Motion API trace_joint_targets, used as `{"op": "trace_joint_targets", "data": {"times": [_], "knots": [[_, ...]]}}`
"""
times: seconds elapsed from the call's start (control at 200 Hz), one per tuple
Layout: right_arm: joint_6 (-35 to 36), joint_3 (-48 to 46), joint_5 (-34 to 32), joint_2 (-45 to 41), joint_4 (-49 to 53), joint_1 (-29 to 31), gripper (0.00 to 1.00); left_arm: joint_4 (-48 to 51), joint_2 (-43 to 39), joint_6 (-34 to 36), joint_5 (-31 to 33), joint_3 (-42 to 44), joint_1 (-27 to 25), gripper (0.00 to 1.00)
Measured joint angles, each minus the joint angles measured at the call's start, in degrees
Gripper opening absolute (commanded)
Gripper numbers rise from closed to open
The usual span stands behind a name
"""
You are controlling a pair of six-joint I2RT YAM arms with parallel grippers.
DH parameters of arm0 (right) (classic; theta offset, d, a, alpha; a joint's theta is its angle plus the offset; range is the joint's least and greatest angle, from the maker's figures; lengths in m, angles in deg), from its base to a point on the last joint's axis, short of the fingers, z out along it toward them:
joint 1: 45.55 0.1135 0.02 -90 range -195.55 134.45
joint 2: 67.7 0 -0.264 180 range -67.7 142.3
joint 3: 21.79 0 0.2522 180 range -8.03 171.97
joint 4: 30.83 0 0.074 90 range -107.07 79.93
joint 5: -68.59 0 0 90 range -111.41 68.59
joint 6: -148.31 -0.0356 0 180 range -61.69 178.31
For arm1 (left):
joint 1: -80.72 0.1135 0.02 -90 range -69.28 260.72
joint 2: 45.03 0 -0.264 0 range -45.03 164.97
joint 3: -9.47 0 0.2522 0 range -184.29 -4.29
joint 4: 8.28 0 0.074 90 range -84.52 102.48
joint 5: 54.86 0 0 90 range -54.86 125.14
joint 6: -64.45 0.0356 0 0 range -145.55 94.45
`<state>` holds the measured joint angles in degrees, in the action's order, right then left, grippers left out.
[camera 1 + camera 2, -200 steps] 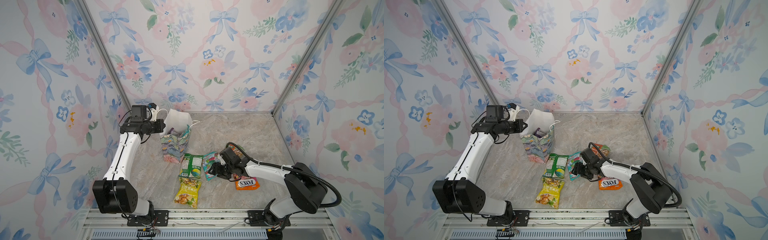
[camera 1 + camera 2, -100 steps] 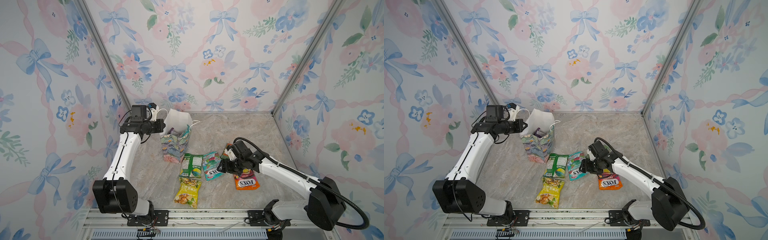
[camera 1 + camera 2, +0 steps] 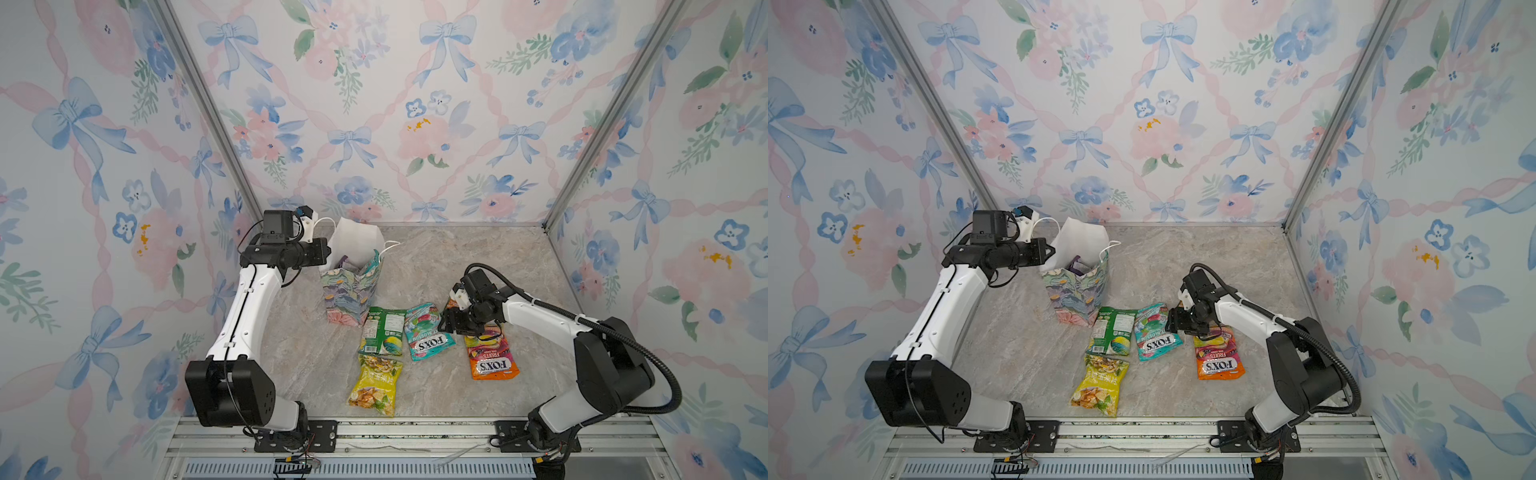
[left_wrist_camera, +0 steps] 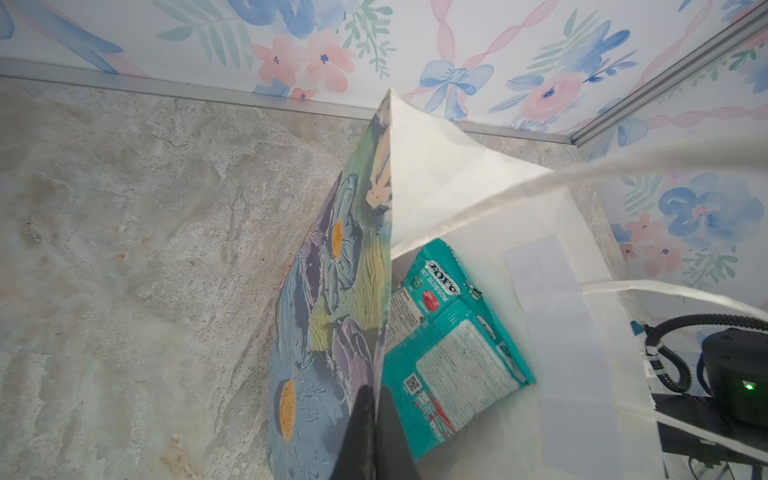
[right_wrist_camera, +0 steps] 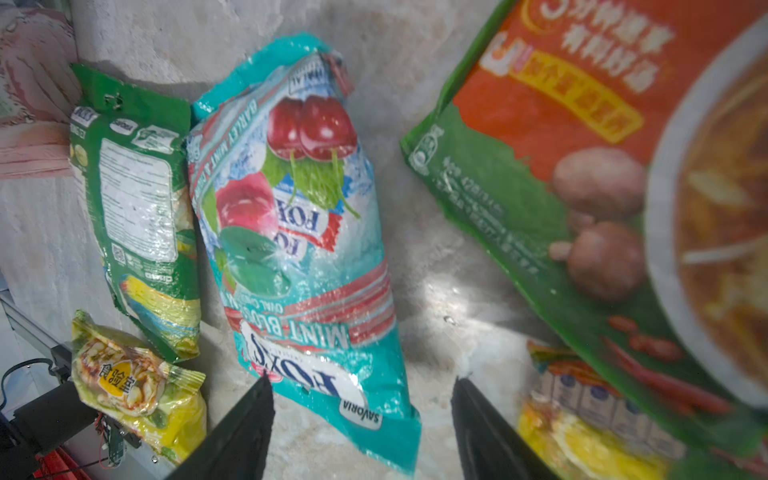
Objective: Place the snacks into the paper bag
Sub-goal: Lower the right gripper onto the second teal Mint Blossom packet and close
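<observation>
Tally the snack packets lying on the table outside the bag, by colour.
Green packet: 1
Teal FOX'S packet: 1
Yellow chip packet: 1
Orange FOX'S packet: 1
Orange-and-green packet, beside the right arm's wrist: 1
Total: 5

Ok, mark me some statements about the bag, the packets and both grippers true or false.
1. The left gripper pinches the paper bag's wall. True.
2. The right gripper is shut on the teal FOX'S packet on the table. False: it is open, gripping nothing.
3. The paper bag is empty. False: a second teal packet lies inside, seen in the left wrist view.
4. The yellow chip packet lies on the table. True.
</observation>
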<state>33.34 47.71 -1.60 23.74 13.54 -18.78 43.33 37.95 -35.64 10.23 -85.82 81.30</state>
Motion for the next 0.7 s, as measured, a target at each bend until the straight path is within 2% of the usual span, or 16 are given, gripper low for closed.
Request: {"op": "trace_joint_targets", "data": {"times": [0.255,0.395,0.55,0.7], "knots": [[-0.52,0.81,3.02,6.36,-6.08,-0.11,0.66,0.00,0.00,0.00,0.00,0.00,0.00,0.00],[-2.86,-0.22,4.74,6.97,-10.73,-0.11,0.60,-0.02,0.09,0.00,-0.02,0.00,0.00,0.00],[-5.57,-1.88,6.12,7.45,-15.37,-0.09,0.49,-0.02,0.11,0.00,0.00,0.00,0.00,0.00],[-7.56,-2.56,7.02,7.52,-17.97,-0.07,0.32,-0.02,0.11,0.00,0.00,0.00,0.00,0.00]]}}
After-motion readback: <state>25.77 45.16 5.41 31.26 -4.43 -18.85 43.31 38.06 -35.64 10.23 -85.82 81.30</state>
